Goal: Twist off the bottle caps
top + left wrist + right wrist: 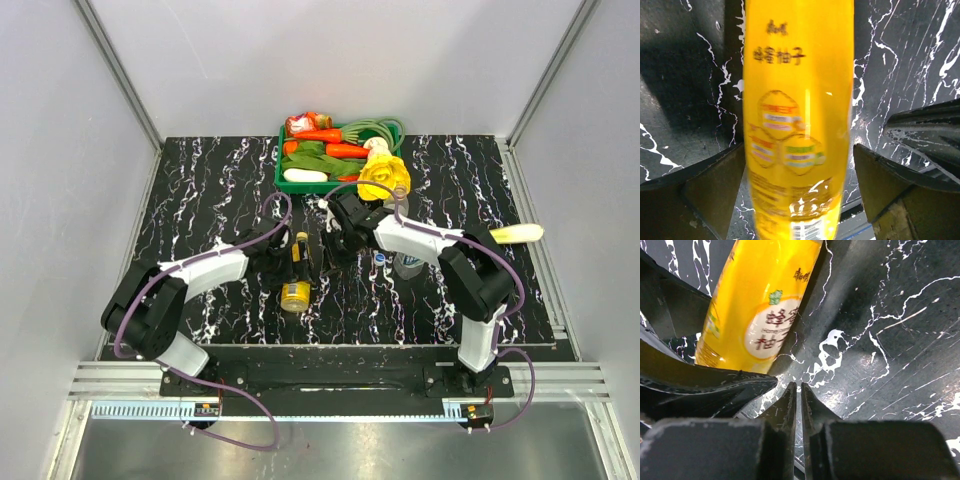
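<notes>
left hand (799, 150): open, fingers astride the yellow juice bottle (797, 90), not clamped | bottle: on its side mid-worktop (200, 200), base toward near edge | right hand (797, 387): closed, nothing visible in it, just beside bottle | risk: loosely held, the round bottle could roll or spin under a cap twist | label: "蜂蜜柚子"; smaller print unreadable

In the centre of the top view, the juice bottle (295, 278) lies on the table (200, 200), its length running up and down the frame. The left gripper (283, 262) straddles it from the left, and the right gripper (335, 240) sits just to its upper right. A second bottle (406, 264) is right of centre. At upper centre, a tray (283, 180) holds vegetables (330, 150). 1 loose vegetable (517, 234) lies at far right.
</notes>
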`<action>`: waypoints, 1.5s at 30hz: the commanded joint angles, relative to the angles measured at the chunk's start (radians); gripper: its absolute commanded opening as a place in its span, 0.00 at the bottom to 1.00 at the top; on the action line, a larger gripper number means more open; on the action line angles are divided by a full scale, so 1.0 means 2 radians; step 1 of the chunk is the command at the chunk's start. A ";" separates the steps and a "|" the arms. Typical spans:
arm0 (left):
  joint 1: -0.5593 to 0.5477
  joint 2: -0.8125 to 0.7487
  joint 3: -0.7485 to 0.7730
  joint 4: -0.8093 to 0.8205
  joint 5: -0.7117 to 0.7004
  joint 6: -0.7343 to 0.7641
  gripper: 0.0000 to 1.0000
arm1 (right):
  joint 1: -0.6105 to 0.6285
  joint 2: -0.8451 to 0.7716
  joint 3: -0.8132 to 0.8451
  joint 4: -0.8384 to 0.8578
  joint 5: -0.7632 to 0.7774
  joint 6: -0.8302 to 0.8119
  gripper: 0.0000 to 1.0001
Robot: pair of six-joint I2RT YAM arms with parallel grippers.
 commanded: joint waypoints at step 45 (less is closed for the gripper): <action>-0.036 -0.347 0.100 -0.092 0.032 0.232 0.51 | -0.033 -0.311 -0.049 0.245 0.007 0.105 1.00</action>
